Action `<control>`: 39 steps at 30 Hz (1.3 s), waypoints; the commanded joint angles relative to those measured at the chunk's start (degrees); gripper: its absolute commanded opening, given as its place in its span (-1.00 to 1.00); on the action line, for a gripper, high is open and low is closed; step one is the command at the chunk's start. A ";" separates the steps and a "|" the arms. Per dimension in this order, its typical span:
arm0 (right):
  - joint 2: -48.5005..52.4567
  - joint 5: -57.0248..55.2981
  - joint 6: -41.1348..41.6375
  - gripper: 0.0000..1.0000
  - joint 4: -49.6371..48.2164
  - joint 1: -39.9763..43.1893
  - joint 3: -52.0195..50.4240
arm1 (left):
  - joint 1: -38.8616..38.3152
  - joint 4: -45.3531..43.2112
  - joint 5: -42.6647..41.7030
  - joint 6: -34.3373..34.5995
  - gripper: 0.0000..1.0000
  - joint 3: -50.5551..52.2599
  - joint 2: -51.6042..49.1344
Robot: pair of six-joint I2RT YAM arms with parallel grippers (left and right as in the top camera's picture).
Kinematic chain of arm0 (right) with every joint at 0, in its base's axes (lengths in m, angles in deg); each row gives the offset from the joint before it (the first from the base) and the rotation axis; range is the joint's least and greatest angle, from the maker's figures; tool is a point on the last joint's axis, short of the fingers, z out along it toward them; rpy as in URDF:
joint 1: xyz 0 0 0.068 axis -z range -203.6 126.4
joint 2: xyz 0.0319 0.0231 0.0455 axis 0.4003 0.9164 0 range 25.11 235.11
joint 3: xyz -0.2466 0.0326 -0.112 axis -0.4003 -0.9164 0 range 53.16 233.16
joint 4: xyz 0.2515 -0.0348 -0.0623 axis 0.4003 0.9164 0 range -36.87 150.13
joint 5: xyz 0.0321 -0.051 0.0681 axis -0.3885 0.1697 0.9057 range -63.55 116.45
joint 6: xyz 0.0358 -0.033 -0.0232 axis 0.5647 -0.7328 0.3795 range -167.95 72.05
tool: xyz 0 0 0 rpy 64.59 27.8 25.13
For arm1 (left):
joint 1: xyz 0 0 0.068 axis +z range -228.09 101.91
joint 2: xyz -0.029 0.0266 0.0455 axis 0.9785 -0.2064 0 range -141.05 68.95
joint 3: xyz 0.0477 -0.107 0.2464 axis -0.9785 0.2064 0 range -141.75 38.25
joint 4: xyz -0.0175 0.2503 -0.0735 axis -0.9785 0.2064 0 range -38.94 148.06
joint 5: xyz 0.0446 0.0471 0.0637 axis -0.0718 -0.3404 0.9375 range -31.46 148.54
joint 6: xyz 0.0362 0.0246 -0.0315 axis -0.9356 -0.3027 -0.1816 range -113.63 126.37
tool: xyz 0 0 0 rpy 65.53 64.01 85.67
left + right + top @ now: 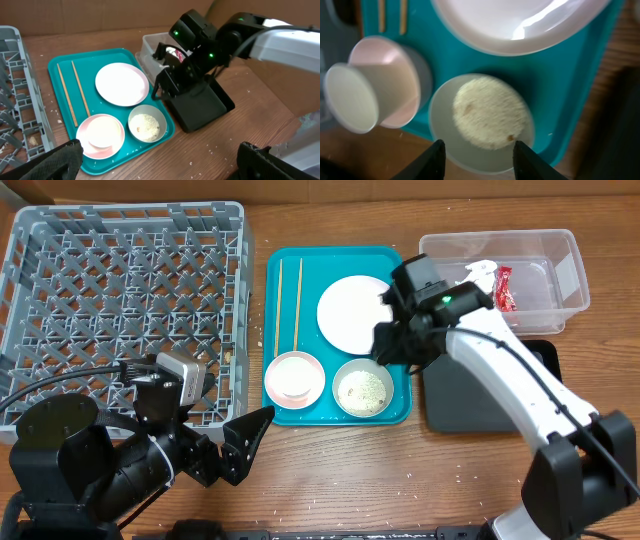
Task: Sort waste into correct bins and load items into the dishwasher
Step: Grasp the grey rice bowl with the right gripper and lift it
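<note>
My right gripper [392, 345] is open and hangs just above the grey-green bowl [362, 388], which holds white rice; in the right wrist view its fingers [479, 155] straddle the bowl's near rim [445, 125]. A pink bowl [293, 378] holds a small white cup [355, 97]. The pale-pink plate [352, 312] and two chopsticks [298, 305] lie on the teal tray [330, 255]. The clear tub [560, 255] holds a white napkin [482, 272] and a red wrapper [503, 288]. My left gripper [250, 442] is open and empty over the table in front of the tray.
The grey dish rack [120, 300] fills the left side. The black tray [470, 405] lies right of the teal tray, partly under my right arm. Loose rice grains [210, 147] are scattered on the wooden table and the tray's front.
</note>
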 commanded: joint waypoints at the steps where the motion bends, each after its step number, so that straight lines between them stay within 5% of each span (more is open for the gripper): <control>1: -0.37 2.25 -1.05 -0.05 -0.42 -6.34 -0.63 | 0.31 0.02 -0.04 -1.27 1.00 -0.55 0.22; 9: 4.50 -19.74 6.51 0.01 -9.75 -17.18 -5.01 | 0.31 0.07 -0.07 -1.27 1.00 -0.55 0.22; 14: 9.11 -19.91 6.71 -0.38 -12.22 -17.84 -5.03 | 0.31 0.09 -0.07 -1.27 1.00 -0.52 0.22; 23: 12.92 -19.71 7.82 -0.59 -12.79 -17.84 -5.01 | 0.31 0.07 -0.07 -1.27 1.00 -0.55 0.22; 26: 12.87 -19.69 8.07 -0.92 -12.61 -17.84 -4.70 | 0.31 0.09 -0.07 -1.27 1.00 -0.52 0.22; 33: 7.58 -18.71 13.81 -0.92 -7.91 -15.96 -1.11 | 0.31 0.09 -0.04 -1.29 1.00 -0.55 0.22; 39: -2.16 -5.29 18.51 -0.92 -7.98 -9.40 -0.98 | 0.31 0.11 -0.07 -1.27 1.00 -0.55 0.22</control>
